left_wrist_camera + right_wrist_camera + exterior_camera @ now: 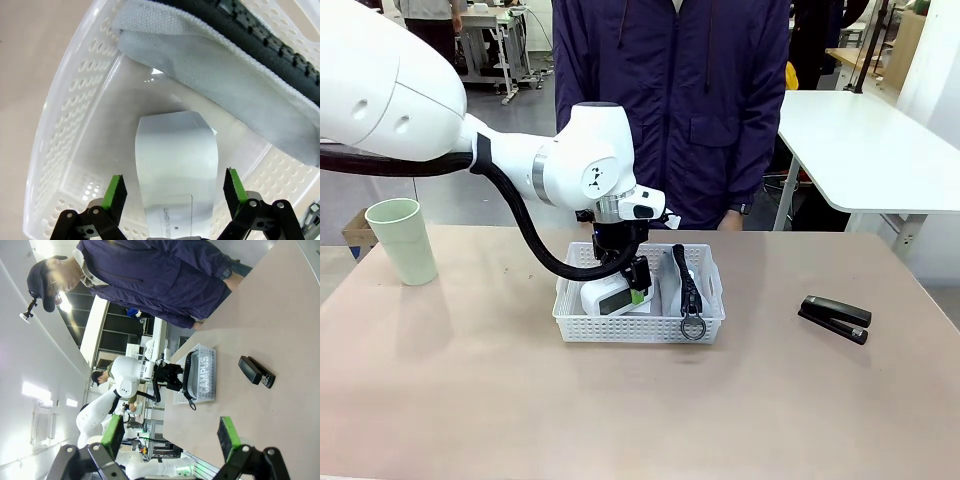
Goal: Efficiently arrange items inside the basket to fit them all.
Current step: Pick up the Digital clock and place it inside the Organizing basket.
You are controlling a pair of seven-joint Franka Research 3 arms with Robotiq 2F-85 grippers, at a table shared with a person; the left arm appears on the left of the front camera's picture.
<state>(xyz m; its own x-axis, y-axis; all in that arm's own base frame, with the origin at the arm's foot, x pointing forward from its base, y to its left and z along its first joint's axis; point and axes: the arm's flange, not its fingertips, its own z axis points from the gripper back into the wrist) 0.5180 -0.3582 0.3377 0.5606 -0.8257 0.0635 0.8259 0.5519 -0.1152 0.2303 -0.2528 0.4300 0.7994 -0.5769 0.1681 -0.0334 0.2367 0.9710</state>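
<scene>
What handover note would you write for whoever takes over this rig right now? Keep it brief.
Left gripper: open, down in the white basket, pads either side of the white rounded box, not gripping.
Right gripper: open, empty, above the table.
Done: box and grey pouch are in the basket.
To do: black stapler, on the table right of the basket, and pale green cup, far left.

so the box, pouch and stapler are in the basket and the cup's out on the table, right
No: the stapler lies on the table right of the basket, as the front view shows. The box and pouch are in the basket, the cup out on the table.
</scene>
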